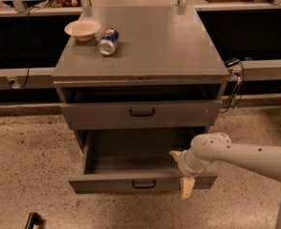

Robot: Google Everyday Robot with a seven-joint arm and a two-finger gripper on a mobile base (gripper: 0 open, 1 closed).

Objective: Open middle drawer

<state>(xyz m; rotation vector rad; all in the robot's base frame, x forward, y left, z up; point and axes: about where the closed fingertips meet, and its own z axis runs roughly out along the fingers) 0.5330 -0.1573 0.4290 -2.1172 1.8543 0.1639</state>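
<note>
The middle drawer (107, 184), a low grey front with a small black centre handle (143, 184), is pulled far out of the cabinet and its inside is bare. My gripper (181, 174) is at the right end of its front panel, reaching in from the right on a white arm. One cream finger (187, 188) hangs in front of the panel and the other (175, 154) is inside the drawer. The fingers stand apart, astride the front's top edge. The lowest drawer is the open one.
The taller top drawer (97, 114) with a wider handle sits slightly out, with a dark gap above it. A white bowl (82, 29) and a lying can (108, 41) are on the cabinet top (169, 46). A cable (233, 87) hangs at the right. The floor (30, 166) is speckled.
</note>
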